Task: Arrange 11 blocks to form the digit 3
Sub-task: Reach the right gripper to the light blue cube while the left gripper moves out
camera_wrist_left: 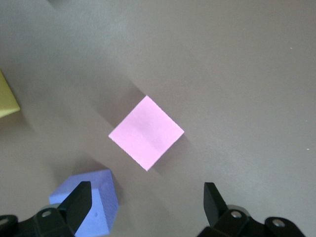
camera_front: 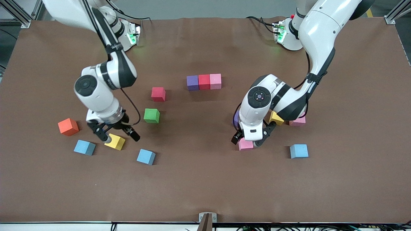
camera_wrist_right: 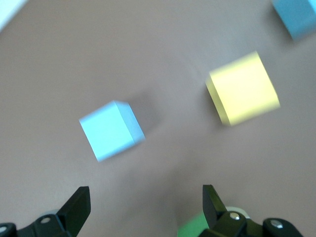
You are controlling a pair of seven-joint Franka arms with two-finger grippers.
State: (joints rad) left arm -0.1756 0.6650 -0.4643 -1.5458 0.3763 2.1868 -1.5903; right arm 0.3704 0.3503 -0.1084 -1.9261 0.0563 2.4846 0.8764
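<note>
A row of touching purple (camera_front: 192,82), red (camera_front: 204,81) and pink (camera_front: 215,81) cubes lies mid-table. My right gripper (camera_front: 117,134) hangs open and empty over a yellow cube (camera_front: 115,141), which also shows in the right wrist view as the yellow cube (camera_wrist_right: 242,89) ahead of the right gripper (camera_wrist_right: 143,207). My left gripper (camera_front: 252,138) hangs open over a loose pink cube (camera_front: 245,144). That pink cube (camera_wrist_left: 146,132) lies ahead of the left gripper (camera_wrist_left: 145,205), with a purple cube (camera_wrist_left: 86,207) by one fingertip.
Loose cubes: red (camera_front: 158,94), green (camera_front: 151,115), light blue (camera_front: 84,147), light blue (camera_front: 146,156), light blue (camera_front: 299,150), yellow (camera_front: 276,118), pink (camera_front: 297,121). An orange cube (camera_front: 68,126) sits toward the right arm's end. The left arm half hides the purple cube (camera_front: 236,118).
</note>
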